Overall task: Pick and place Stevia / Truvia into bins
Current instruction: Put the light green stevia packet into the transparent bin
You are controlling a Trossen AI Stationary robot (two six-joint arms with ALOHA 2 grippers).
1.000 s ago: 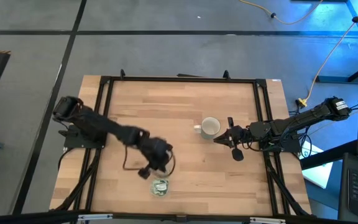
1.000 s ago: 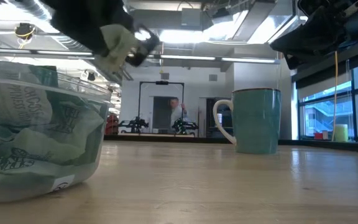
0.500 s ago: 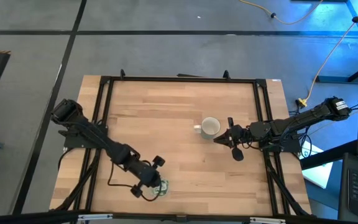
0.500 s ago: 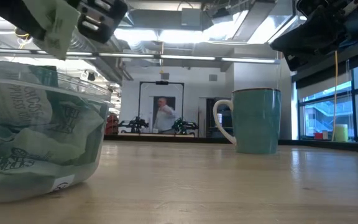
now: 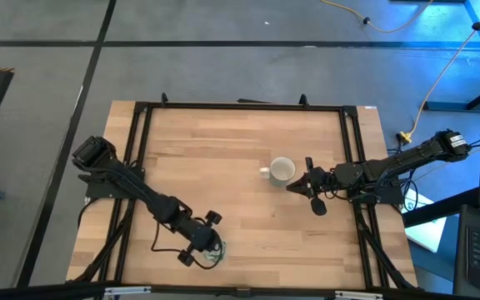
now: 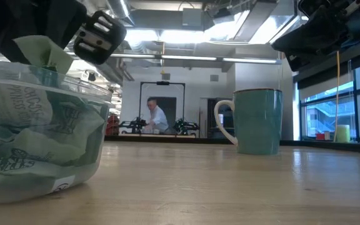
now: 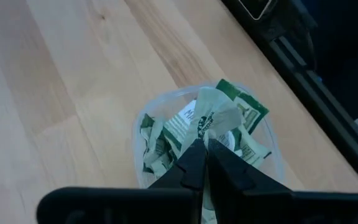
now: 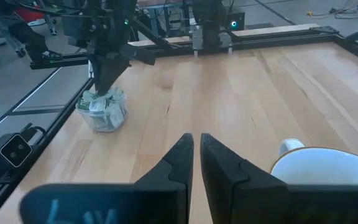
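I hold my left gripper (image 7: 202,163) clenched on one Stevia sachet (image 7: 211,117) directly above the clear dish (image 7: 143,127), which is already heaped with sachets. The paper is light, limp and crumples; I judge an edge pinch suits it. My right gripper (image 5: 296,188) waits near-closed beside the mug (image 5: 282,171).

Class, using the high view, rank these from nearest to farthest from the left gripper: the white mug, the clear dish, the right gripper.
1. Clear dish, directly beneath the left gripper, near the table's front edge.
2. White mug, mid-table toward the right.
3. Right gripper, just beyond the mug's right side.
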